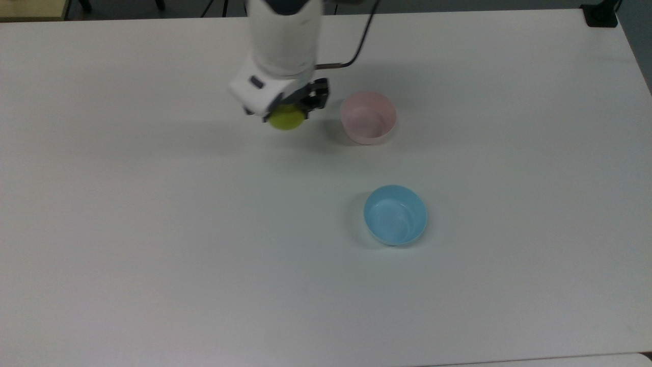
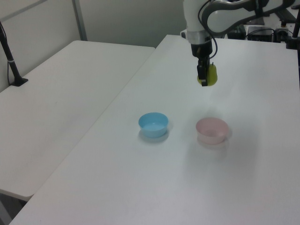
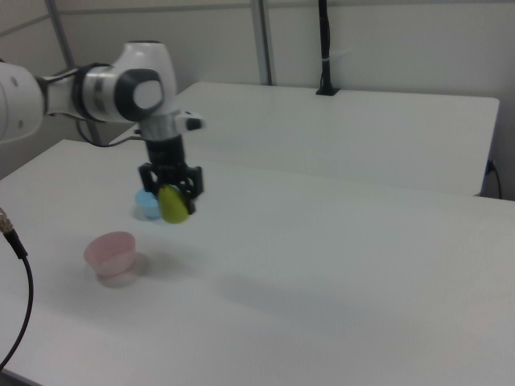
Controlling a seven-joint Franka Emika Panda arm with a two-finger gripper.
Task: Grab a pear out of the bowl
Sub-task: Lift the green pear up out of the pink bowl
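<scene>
Pear (image 1: pixel 287 119), smooth, rounded and yellow-green, hangs clamped in the jaws above the table, apart from the round pink bowl (image 1: pixel 368 118).

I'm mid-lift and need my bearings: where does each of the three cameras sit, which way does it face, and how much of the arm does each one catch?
Top view: overhead, looking straight down on the table; shows the wrist and the gripper shut on the pear.
Left view: raised, off one table end, looking along it; the arm enters from the left view's upper right, pear held in the air.
Right view: lower, from the opposite side; the arm enters from the right view's left.
All three share the pink bowl and the blue bowl.
</scene>
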